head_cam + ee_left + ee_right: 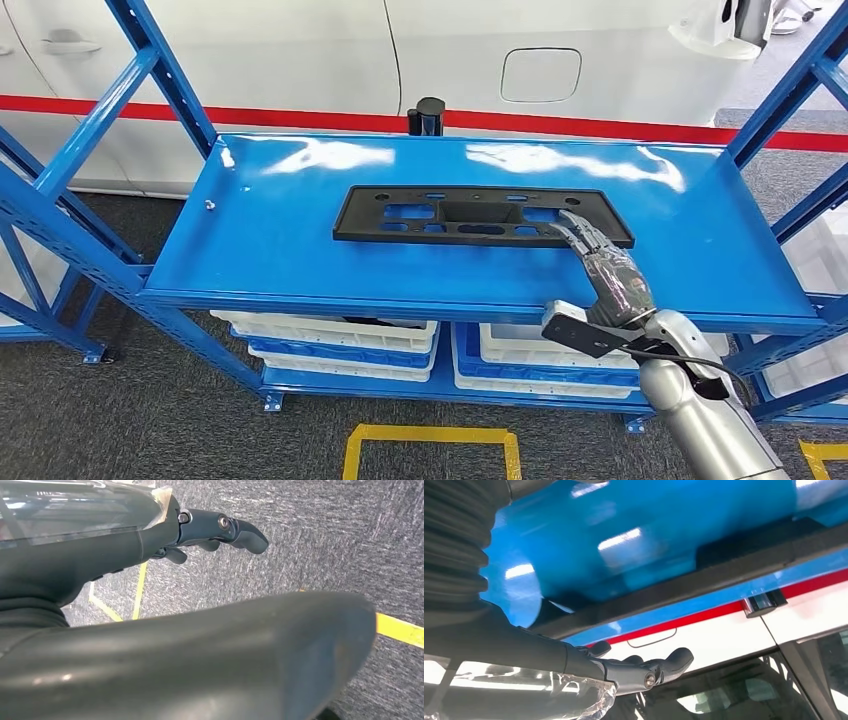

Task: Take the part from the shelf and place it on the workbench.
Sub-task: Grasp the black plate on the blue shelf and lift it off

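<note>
Shelving in blue steel stands in front of the robot, and on its top shelf point(280, 230) lies the part point(480, 215), a flat black rectangular frame with several cut-out openings, lying flat near the middle of the shelf board with its long side across the view. The right robot hand point(600, 262) reaches over the shelf's front edge at the part's right end, its dark fingers point(578, 232) stretched forward and resting on or just above the part's near right corner; whether they actually touch it cannot be told. In the right wrist view the fingers point(659, 667) lie straight and spread with nothing between them, and the part point(704, 582) shows as a dark bar against the blue shelf. Clear plastic film wraps the back of this hand. The silver right arm point(700, 420) comes in from below.

The left robot hand point(200, 535) hangs low over grey carpet point(325, 540) marked with yellow floor tape point(400, 630); its fingers are extended and loosely apart, holding nothing.

Below the top shelf, white bins point(330, 335) sit on a lower shelf. Behind the rack stands a white car body point(300, 50) with a red barrier belt stretched in front of it.
</note>
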`<control>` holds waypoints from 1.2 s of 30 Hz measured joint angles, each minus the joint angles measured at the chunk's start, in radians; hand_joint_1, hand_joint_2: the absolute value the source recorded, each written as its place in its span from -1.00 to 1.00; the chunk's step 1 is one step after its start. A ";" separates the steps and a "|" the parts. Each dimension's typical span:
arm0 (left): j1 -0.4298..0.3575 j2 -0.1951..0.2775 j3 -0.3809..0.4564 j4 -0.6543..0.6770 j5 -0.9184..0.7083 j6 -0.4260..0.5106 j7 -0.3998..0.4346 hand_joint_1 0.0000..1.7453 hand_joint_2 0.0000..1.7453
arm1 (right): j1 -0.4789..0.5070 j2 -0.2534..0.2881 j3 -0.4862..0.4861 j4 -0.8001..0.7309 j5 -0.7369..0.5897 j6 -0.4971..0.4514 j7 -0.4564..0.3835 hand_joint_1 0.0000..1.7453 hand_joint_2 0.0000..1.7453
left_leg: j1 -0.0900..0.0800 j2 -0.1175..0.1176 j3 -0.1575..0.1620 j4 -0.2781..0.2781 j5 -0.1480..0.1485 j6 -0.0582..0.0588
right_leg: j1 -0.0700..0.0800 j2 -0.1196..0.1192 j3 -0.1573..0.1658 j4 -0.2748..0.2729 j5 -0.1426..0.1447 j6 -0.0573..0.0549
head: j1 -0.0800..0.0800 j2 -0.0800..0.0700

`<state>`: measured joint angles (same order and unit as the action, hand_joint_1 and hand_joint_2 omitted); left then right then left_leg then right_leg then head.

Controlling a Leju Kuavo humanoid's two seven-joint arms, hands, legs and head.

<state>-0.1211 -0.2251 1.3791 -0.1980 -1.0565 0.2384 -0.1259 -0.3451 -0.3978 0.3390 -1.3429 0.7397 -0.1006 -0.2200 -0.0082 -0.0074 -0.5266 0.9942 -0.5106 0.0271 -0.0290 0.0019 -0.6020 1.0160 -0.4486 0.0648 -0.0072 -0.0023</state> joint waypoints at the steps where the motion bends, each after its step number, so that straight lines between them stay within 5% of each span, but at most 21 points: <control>1: 0.000 0.000 0.000 0.000 0.000 0.002 0.001 -1.00 -1.00 | -0.008 0.005 0.003 0.008 0.000 -0.001 0.000 -1.00 1.00 | 0.000 0.000 0.000 0.000 0.000 0.000 | 0.000 0.000 0.000 0.000 0.000 0.000 | 0.000 0.000; 14: 0.000 0.000 0.000 0.000 -0.001 0.003 0.004 -1.00 -1.00 | -0.040 0.024 0.012 0.043 -0.001 -0.003 -0.005 -1.00 1.00 | 0.000 0.000 0.000 0.000 0.000 0.000 | 0.000 0.000 0.000 0.000 0.000 0.000 | 0.000 0.000; 20: 0.000 0.000 0.000 0.000 0.001 0.010 0.007 -1.00 -1.00 | -0.231 0.129 0.074 0.312 0.001 -0.019 -0.028 -1.00 1.00 | 0.000 0.001 0.001 0.000 0.000 0.000 | 0.000 0.002 0.001 0.000 0.000 0.000 | 0.000 0.000; 25: 0.000 0.002 -0.006 0.000 -0.007 0.015 0.013 -1.00 -1.00 | -0.439 0.216 0.114 0.680 0.017 -0.025 -0.015 -1.00 1.00 | 0.000 0.002 0.004 0.000 0.000 0.000 | 0.000 0.003 0.002 0.000 0.000 0.000 | 0.000 0.000; 36: 0.000 0.003 -0.015 0.000 -0.008 0.015 0.015 -1.00 -1.00 | -0.502 0.248 0.132 0.790 0.030 -0.017 -0.002 -0.98 1.00 | 0.000 0.003 0.005 0.000 0.000 0.000 | 0.000 0.003 0.004 0.000 0.000 0.000 | 0.000 0.000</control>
<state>-0.1215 -0.2220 1.3641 -0.1980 -1.0643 0.2537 -0.1110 -0.8468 -0.1499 0.4707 -0.5530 0.7699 -0.1181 -0.2217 -0.0083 -0.0042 -0.5213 0.9942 -0.5103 0.0270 -0.0290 0.0048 -0.5979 1.0162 -0.4484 0.0647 -0.0070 -0.0023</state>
